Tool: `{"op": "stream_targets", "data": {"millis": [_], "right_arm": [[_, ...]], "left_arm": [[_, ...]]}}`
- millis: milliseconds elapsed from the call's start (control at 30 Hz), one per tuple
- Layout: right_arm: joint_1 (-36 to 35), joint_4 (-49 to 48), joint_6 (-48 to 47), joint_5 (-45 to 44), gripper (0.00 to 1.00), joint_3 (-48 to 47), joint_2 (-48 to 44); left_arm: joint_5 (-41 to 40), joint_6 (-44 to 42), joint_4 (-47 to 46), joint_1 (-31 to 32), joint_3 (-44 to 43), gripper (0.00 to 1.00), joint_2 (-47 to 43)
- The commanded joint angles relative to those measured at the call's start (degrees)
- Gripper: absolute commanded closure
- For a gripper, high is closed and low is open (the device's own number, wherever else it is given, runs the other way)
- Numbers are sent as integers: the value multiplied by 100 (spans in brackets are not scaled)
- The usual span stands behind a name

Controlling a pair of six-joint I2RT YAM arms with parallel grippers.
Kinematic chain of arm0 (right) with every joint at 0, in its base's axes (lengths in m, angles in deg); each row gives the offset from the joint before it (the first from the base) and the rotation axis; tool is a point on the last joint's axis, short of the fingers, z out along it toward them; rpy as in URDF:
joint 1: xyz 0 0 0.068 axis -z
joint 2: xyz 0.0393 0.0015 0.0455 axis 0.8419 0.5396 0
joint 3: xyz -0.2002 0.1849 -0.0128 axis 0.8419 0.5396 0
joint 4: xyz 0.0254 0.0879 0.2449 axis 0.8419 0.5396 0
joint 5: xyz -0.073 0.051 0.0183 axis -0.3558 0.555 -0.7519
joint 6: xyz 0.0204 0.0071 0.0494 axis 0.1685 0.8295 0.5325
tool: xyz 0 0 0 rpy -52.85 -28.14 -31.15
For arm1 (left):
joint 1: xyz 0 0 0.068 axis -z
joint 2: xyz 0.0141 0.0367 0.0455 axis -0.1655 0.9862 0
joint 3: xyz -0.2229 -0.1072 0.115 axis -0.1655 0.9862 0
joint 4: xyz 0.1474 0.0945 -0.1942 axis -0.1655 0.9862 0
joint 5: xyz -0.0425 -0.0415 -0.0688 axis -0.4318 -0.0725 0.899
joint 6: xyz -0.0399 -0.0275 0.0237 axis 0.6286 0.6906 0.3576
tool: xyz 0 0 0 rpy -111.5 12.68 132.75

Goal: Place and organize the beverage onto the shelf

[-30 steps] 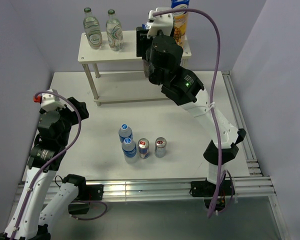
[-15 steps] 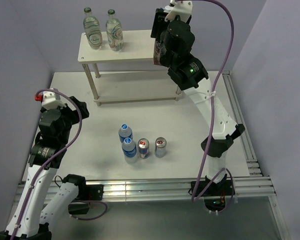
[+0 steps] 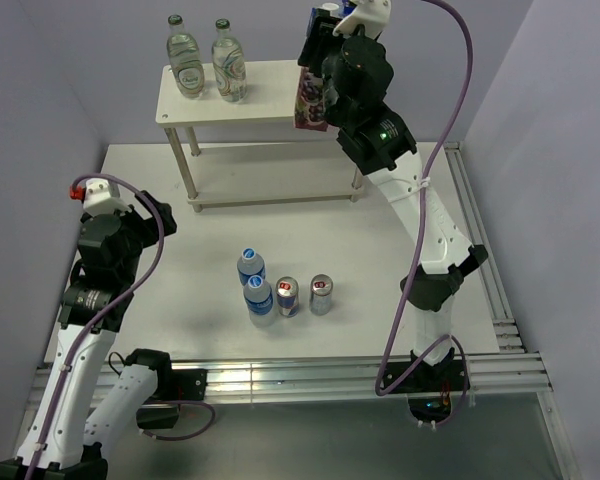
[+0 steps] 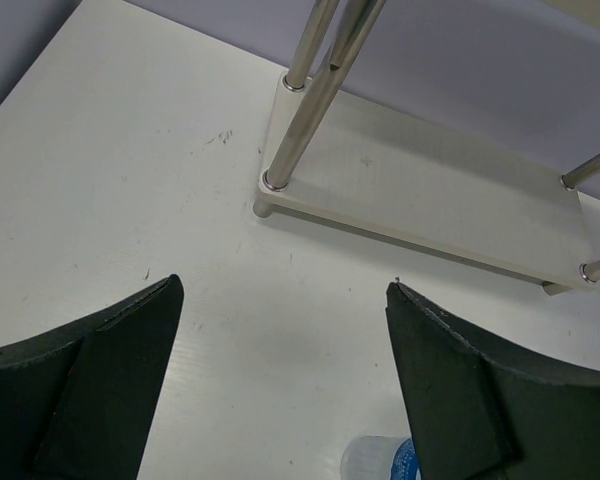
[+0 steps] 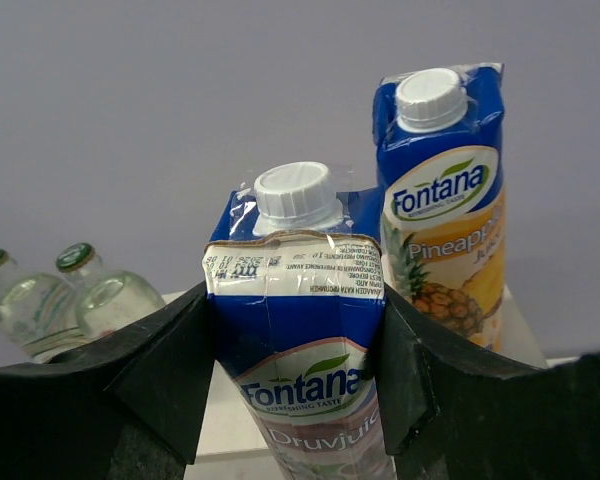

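The cream-white shelf (image 3: 255,98) stands at the back of the table. My right gripper (image 3: 316,62) is shut on a blue Fontana berry juice carton (image 3: 308,100) over the right end of the top board. In the right wrist view this carton (image 5: 302,310) sits between the fingers (image 5: 170,370), just left of and in front of an upright pineapple juice carton (image 5: 442,220). I cannot tell whether the held carton rests on the board. Two glass bottles (image 3: 186,55) (image 3: 228,62) stand on the left of the top board. My left gripper (image 3: 160,218) is open and empty, well above the table's left.
Two small water bottles (image 3: 251,266) (image 3: 259,296) and two cans (image 3: 288,296) (image 3: 322,294) stand grouped at the table's middle front. The left wrist view shows the shelf's lower board (image 4: 430,200), its metal posts (image 4: 302,110) and one water bottle cap (image 4: 380,462). Purple walls close in the back and sides.
My right arm has carried the berry carton rightwards along the top board, towards the pineapple carton. My left arm has shifted only slightly.
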Motion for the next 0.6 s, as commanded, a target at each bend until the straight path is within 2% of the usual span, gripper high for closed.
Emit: {"op": "stream_targets", "data": {"millis": [0, 300, 567], "right_arm": [[22, -2158, 505, 572, 64, -682, -394], [31, -3046, 260, 791, 64, -726, -367], [224, -3600, 400, 976, 64, -770, -183]], "left_arm": [[123, 10, -245, -66, 40, 11, 14], [140, 1, -245, -128, 48, 11, 31], [184, 1, -254, -154, 57, 11, 40]]}}
